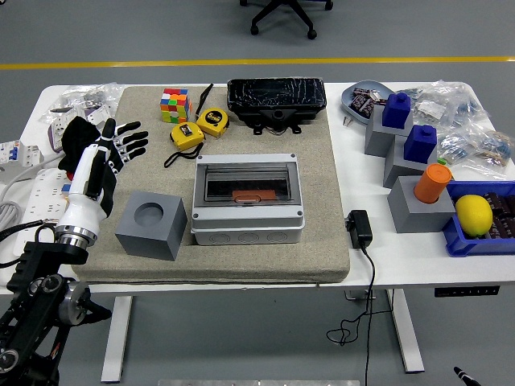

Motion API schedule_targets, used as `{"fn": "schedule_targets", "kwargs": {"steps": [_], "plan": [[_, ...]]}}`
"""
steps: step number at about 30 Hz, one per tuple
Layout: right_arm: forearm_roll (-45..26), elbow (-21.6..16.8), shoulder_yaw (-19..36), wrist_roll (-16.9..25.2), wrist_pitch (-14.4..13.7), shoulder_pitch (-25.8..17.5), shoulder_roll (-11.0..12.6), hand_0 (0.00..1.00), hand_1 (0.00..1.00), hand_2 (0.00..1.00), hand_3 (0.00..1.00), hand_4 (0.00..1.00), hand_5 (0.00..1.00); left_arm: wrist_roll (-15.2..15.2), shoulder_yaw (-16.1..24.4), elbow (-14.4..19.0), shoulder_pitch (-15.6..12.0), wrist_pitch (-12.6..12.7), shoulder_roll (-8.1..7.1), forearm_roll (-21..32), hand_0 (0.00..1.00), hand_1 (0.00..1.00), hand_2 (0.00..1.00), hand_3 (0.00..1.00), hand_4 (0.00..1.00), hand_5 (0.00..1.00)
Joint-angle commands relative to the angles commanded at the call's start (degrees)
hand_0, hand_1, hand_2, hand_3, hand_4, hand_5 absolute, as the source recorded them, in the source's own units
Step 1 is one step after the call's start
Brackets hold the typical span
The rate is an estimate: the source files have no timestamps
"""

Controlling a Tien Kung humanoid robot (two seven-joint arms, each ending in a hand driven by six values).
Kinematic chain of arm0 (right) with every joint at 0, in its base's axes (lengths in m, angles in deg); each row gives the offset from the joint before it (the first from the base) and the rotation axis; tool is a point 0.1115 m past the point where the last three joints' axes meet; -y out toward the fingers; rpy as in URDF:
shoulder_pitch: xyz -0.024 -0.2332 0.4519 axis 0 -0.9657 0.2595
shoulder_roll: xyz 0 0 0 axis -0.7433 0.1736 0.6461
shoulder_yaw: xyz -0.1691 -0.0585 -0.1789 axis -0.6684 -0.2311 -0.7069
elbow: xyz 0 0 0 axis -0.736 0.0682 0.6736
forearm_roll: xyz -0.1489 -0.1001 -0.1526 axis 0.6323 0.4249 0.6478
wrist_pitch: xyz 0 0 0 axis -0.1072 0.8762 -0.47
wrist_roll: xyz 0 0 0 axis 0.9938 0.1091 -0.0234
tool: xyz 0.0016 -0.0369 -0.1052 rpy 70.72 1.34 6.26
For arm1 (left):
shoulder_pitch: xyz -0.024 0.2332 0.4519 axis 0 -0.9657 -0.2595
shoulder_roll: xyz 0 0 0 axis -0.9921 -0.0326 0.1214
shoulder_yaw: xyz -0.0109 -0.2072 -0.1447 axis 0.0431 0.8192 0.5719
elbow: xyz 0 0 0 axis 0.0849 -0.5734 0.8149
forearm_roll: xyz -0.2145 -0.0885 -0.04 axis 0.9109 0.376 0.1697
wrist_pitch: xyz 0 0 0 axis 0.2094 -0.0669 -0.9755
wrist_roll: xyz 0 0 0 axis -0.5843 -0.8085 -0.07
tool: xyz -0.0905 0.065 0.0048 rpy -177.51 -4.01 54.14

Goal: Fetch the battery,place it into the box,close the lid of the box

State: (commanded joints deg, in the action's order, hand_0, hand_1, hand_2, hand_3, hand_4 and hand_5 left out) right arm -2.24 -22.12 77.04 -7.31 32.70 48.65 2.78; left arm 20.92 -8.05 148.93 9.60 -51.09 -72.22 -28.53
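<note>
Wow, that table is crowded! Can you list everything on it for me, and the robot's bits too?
Mat: 1, beige, covers the table's middle.
Box: 1, grey with clear lid, mat centre.
Grey cube: 1, round hollow on top, left of box.
Puzzle cube: 1, multicoloured, mat's far left.
Tape measures: 2, yellow, beside the puzzle cube.
Black tray: 1, behind box.
Adapter: 1, black, right of the mat.
Grey blocks: 3, right side; two carry blue pieces, one an orange cylinder.
Lemon: 1, yellow, in blue bin.
Plastic bags: several, far corners.
Power strip: white, left edge.
Left hand: black and white, fingers spread, over the mat's left edge.
</note>
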Motion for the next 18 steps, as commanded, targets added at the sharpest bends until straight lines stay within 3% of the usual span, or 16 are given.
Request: {"fn": "schedule_targets", "kwargs": {"steps": [2,3,8,9,14,15,18], "plan": [[0.14,0.00,-0.37,-0.48,-0.27,-0.06,-0.06,0.422,0.251,0.247,0.157,0.745,0.603,-0.11,-0.11,-0.08,0.03,-0.01,-0.05,-0.02,0.708,0.728,0.700,0.721,0.998,0.998],[0.26,0.00,-0.39,-0.60,-0.35,-0.08,-0.10,0.408,0.251,0.249,0.156,0.702,0.546,-0.19,-0.15,-0.10,0.01,-0.01,-0.07,-0.05,0.707,0.726,0.697,0.717,0.998,0.998],[0.89,0.00,-0.14,-1.12,0.09,-0.10,-0.25,0.408,0.251,0.249,0.156,0.702,0.546,-0.38,-0.23,-0.28,-0.17,0.05,-0.14,-0.18,0.707,0.726,0.697,0.717,0.998,0.998],[1.04,0.00,-0.16,-1.32,0.49,-0.11,-0.27,0.489,0.315,0.318,0.220,0.740,0.544,-0.41,-0.26,-0.29,-0.18,0.07,-0.18,-0.21,0.707,0.725,0.698,0.716,0.998,0.998],[1.91,0.00,0.13,-1.88,1.59,-0.17,-0.31,0.489,0.315,0.318,0.220,0.740,0.544,-0.60,-0.41,-0.32,-0.20,0.15,-0.29,-0.38,0.707,0.725,0.698,0.716,0.998,0.998],[1.95,0.00,0.13,-1.92,1.73,-0.18,-0.30,0.526,0.394,0.380,0.293,0.793,0.602,-0.63,-0.43,-0.31,-0.22,0.15,-0.29,-0.41,0.705,0.722,0.696,0.715,0.998,0.998],[2.33,0.00,0.39,-2.15,2.11,-0.30,-0.34,0.526,0.394,0.380,0.293,0.793,0.602,-0.69,-0.44,-0.30,-0.31,0.18,-0.31,-0.53,0.705,0.722,0.696,0.715,0.998,0.998]]}}
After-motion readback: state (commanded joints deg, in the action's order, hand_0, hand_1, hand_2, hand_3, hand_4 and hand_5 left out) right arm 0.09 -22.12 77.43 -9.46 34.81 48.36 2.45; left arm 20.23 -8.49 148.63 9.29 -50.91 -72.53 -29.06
